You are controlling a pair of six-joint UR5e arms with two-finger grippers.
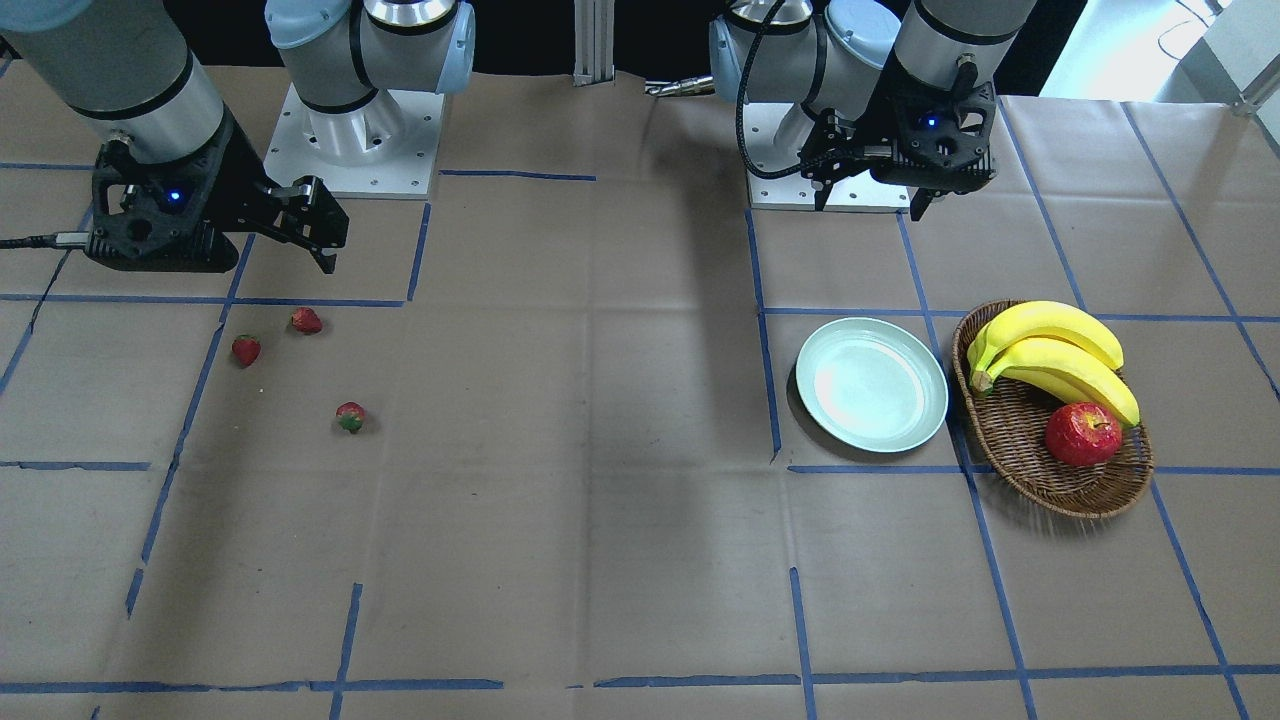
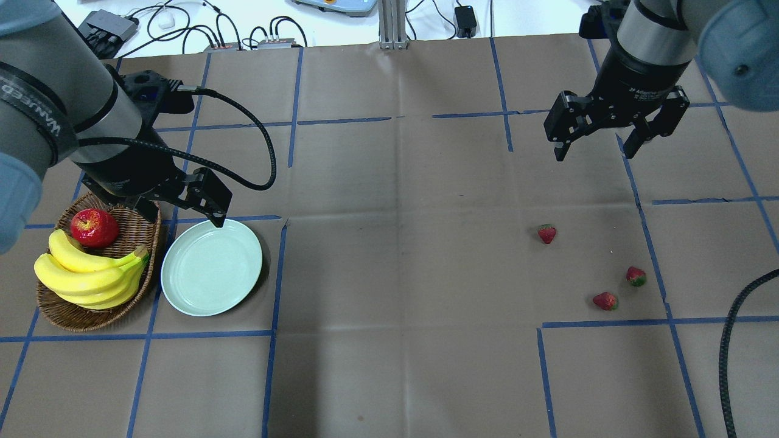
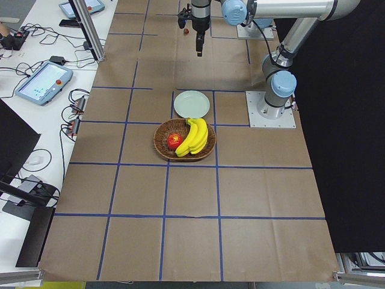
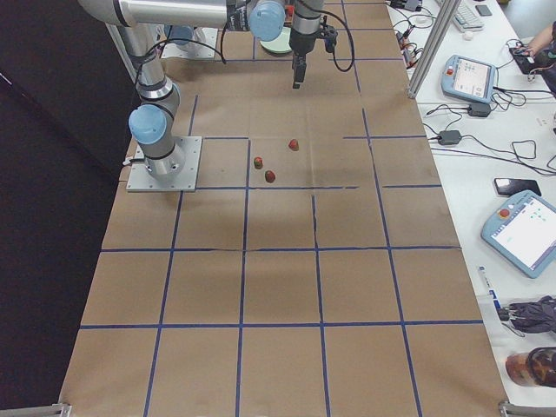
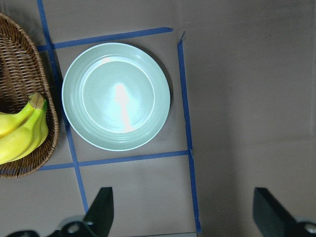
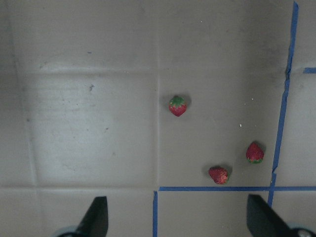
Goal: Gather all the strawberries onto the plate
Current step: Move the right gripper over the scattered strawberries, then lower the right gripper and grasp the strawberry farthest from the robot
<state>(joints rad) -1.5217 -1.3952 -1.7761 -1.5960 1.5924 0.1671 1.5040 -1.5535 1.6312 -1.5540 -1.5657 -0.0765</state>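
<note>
Three small red strawberries lie loose on the brown paper on my right side: one (image 2: pixel 546 233), a second (image 2: pixel 636 277) and a third (image 2: pixel 605 300). They also show in the right wrist view (image 6: pixel 177 105) (image 6: pixel 255 152) (image 6: pixel 218 174). The pale mint plate (image 2: pixel 211 267) lies empty on my left side, beside the basket. My right gripper (image 2: pixel 594 149) is open and empty, held above the table beyond the strawberries. My left gripper (image 2: pixel 182 219) is open and empty, held high off to the side of the plate; the plate (image 5: pixel 116 96) shows in the upper left of its wrist view.
A brown wicker basket (image 2: pixel 91 313) with a bunch of bananas (image 2: pixel 85 274) and a red apple (image 2: pixel 94 227) sits just left of the plate. Blue tape lines cross the paper. The wide stretch of table between plate and strawberries is bare.
</note>
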